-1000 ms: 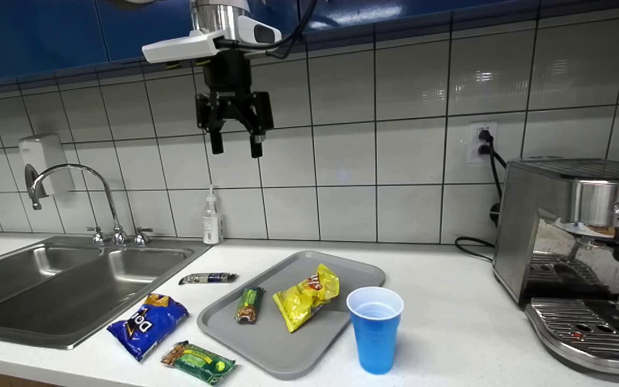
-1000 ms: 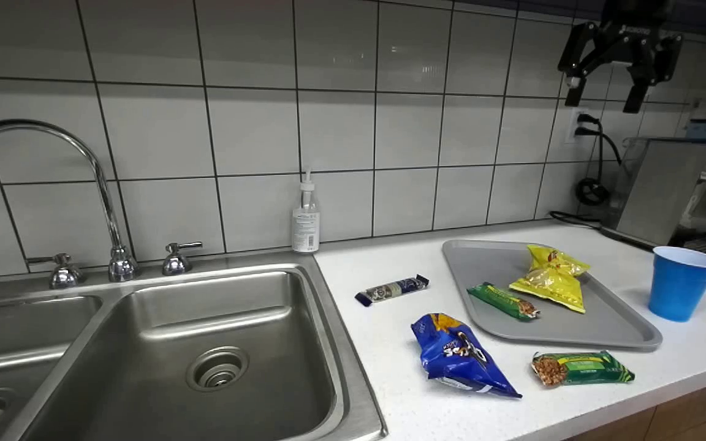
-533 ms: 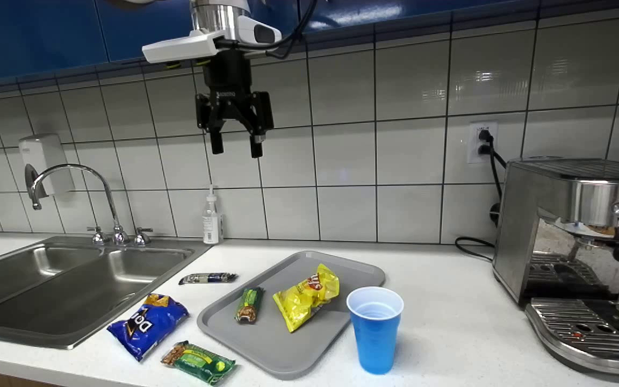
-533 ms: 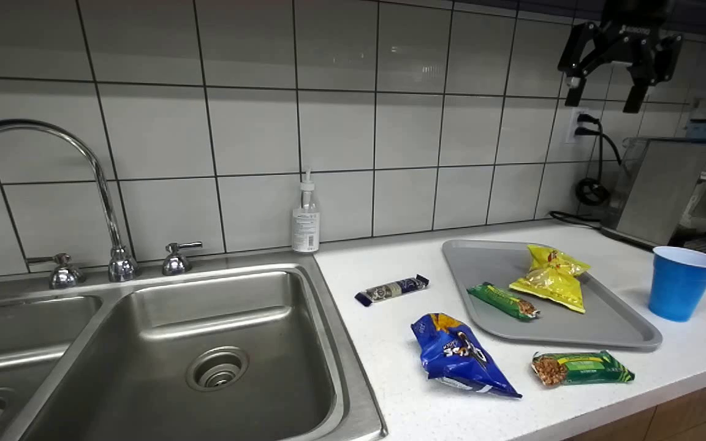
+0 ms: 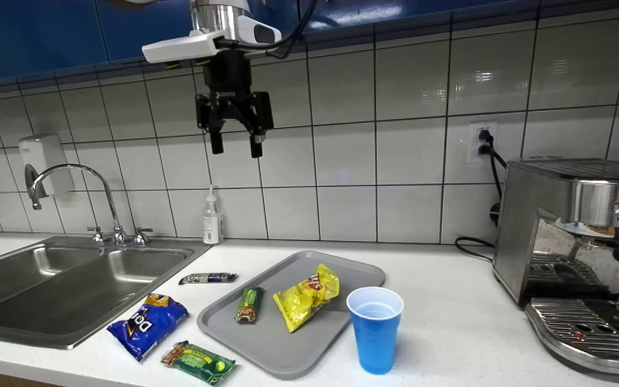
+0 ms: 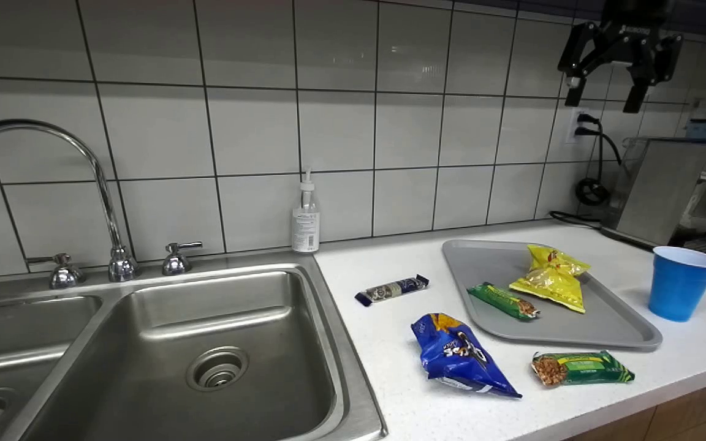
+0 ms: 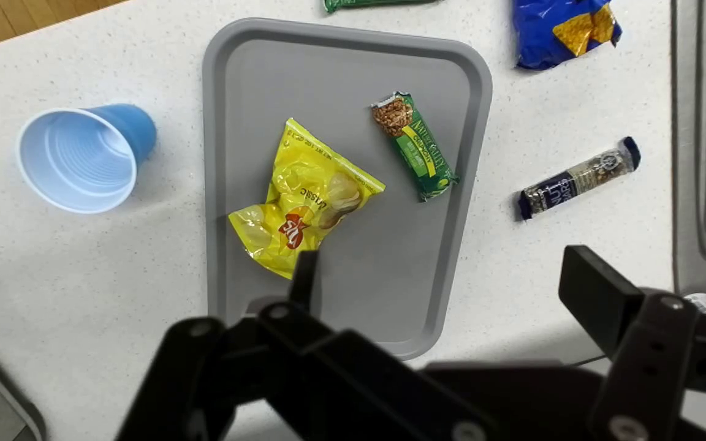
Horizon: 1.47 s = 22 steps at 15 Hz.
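The gripper (image 6: 604, 100) hangs, jaws spread, high above the white counter (image 6: 390, 254) and gray tray (image 6: 604, 323)

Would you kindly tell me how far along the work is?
Seemingly done: a yellow bag and green bar lie on the tray. In hand: nothing; the open pincer hangs above the counter. Possibly left: the blue bag, second green bar and nut bar, all off the tray.

In my wrist view, one finger (image 7: 305, 278) obscured part of the yellow bag (image 7: 305, 195); the top edge cropped the blue bag (image 7: 549, 32).
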Tool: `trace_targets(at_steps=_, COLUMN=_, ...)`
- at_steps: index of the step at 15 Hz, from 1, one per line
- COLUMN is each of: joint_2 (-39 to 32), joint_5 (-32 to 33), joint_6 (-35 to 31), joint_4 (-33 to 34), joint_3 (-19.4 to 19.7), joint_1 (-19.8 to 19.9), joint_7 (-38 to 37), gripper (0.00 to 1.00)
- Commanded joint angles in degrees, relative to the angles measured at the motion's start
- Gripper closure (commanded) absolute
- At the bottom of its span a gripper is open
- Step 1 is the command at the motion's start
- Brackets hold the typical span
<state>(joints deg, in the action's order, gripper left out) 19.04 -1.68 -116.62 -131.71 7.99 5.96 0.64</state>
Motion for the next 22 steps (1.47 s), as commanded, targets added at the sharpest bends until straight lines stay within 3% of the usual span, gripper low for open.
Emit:
trace_targets(at_steps=1, joint_2=0.0, joint_5=-0.1, joint_6=0.2, joint_4=0.1, joint_3=-0.3, joint_1=0.3, joint_7=0.1, gripper=0.00)
trace_targets(at_steps=8, joint_2=0.0, joint_5=-0.1, joint_6=0.2, joint_4=0.1, joint_3=-0.3, joint_1=0.3, joint_7=0.1, gripper=0.00)
trace_targets(at_steps=22, joint_2=10.1, joint_5=3.0, joint_6=-10.4, joint_4=-16.5, joint_3=-3.0, joint_1=1.1, joint_7=-2.1, gripper=0.00)
